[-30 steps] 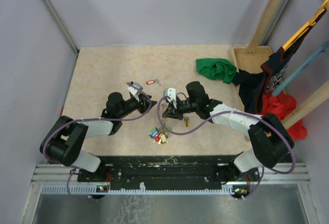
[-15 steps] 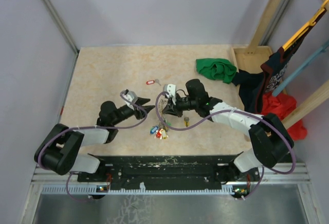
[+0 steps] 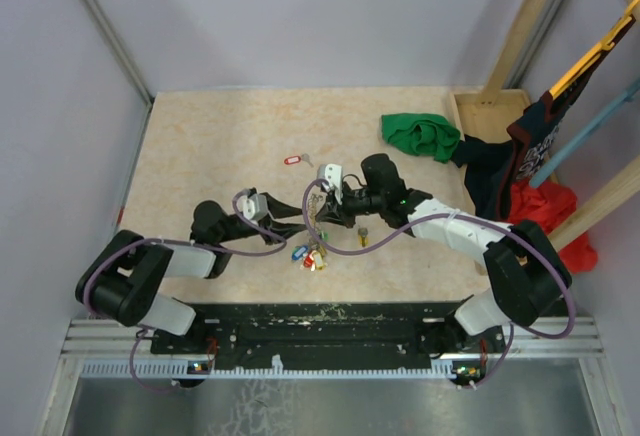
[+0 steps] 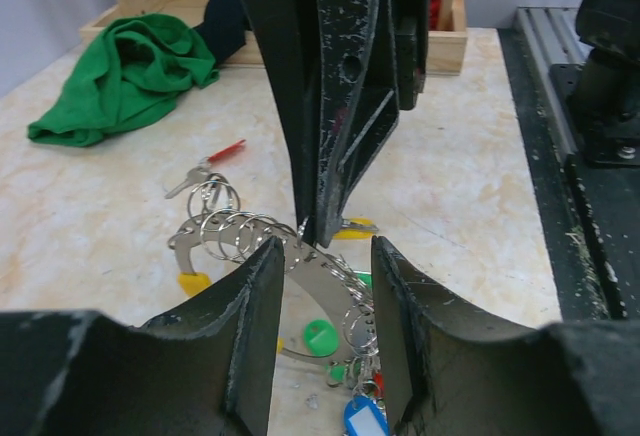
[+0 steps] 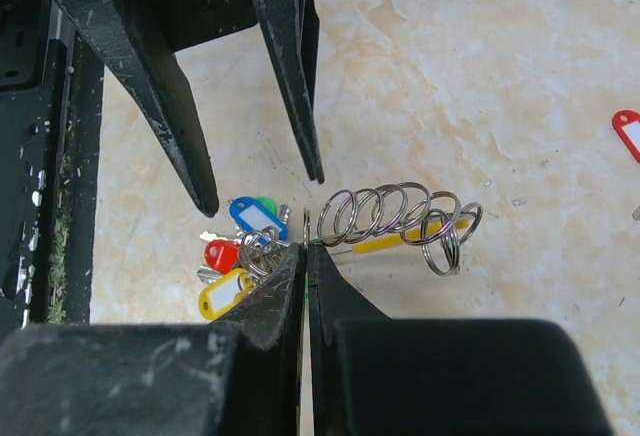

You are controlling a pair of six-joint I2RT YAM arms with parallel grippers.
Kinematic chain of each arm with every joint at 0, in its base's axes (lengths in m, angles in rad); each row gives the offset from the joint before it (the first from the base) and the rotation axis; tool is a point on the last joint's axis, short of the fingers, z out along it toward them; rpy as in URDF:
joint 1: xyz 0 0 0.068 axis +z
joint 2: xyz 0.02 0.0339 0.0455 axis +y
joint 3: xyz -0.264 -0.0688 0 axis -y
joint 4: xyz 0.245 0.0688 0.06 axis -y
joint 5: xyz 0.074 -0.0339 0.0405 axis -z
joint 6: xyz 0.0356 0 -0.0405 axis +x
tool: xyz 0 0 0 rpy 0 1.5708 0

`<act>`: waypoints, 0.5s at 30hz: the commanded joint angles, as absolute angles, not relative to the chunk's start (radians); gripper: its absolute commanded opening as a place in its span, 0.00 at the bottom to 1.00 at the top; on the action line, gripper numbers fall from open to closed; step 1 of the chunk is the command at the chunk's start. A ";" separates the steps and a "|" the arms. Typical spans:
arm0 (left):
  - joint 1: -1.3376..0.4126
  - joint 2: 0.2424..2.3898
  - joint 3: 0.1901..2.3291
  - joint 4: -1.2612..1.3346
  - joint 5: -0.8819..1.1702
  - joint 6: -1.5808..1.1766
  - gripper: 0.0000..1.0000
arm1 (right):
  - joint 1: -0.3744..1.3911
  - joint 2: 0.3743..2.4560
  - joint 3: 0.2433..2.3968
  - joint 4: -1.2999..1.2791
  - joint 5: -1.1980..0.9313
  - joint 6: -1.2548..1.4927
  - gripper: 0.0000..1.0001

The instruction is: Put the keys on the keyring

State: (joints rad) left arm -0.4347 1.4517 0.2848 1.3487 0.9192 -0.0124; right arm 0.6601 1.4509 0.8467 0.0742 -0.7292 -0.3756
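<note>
Above table (image 3: 200, 146) centre, pinching keyring (image 4: 322, 264) edge-on in tight-shut right gripper (image 5: 306, 251); flanking it with half-spread, empty left gripper (image 5: 260, 191). Could twist it out of that thin pinch if closing off-line. Leaves brass key (image 3: 362, 237) loose nearby.

Left arm (image 3: 185, 256) and right arm (image 3: 450, 228): black joints, pale grey shells, looping purple cables (image 3: 375, 244); scuffed black jaws.

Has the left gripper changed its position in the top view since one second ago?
Yes. The left gripper has moved down in the view, away from the red-tagged key, which stayed in place, and closer to the keyring.
</note>
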 commanded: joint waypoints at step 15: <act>-0.437 1.506 0.382 1.234 1.014 -0.015 0.34 | 0.669 1.440 0.886 0.093 -0.812 -0.507 0.00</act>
